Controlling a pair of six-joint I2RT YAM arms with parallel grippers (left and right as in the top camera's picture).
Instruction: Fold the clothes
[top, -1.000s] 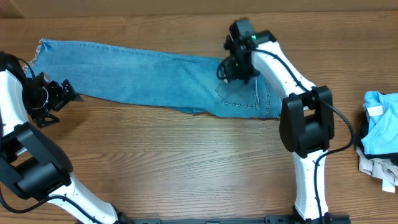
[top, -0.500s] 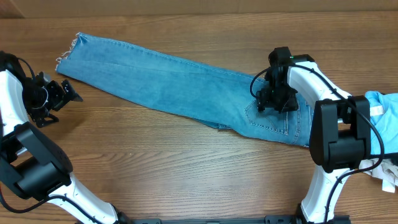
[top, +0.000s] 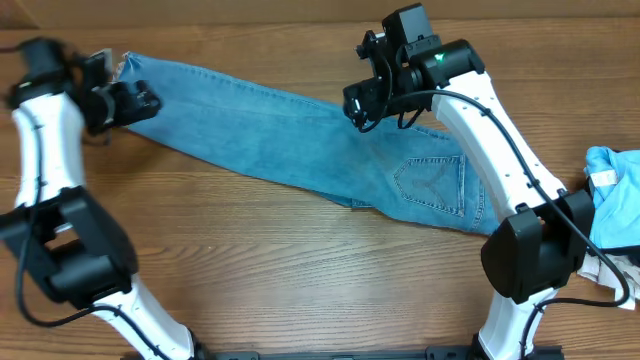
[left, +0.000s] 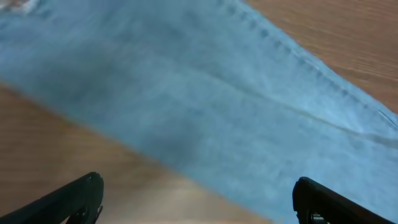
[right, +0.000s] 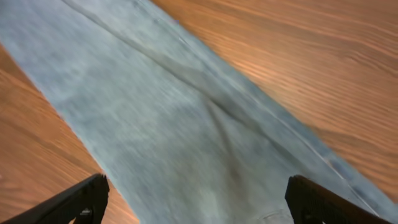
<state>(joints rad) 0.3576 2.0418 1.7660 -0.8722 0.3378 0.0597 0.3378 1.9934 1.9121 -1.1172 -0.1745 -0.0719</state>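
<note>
The light blue jeans (top: 290, 140) lie flat and diagonal on the wooden table, frayed leg hem at far left, stitched back pocket (top: 432, 183) at right. My left gripper (top: 143, 102) is open and empty, hovering by the hem end; its view shows denim (left: 205, 93) and bare wood between the fingers. My right gripper (top: 362, 108) is open and empty, above the thigh area near the jeans' far edge; denim (right: 186, 143) crosses its view, with bare wood on both sides.
A heap of other clothes, light blue and white (top: 610, 215), lies at the table's right edge. Bare wood table (top: 250, 260) spreads in front of the jeans.
My right gripper let go of the waist area and rose back to the left. My left arm swung from the table's left edge up to the hem. The jeans shifted to the right and turned diagonal.
</note>
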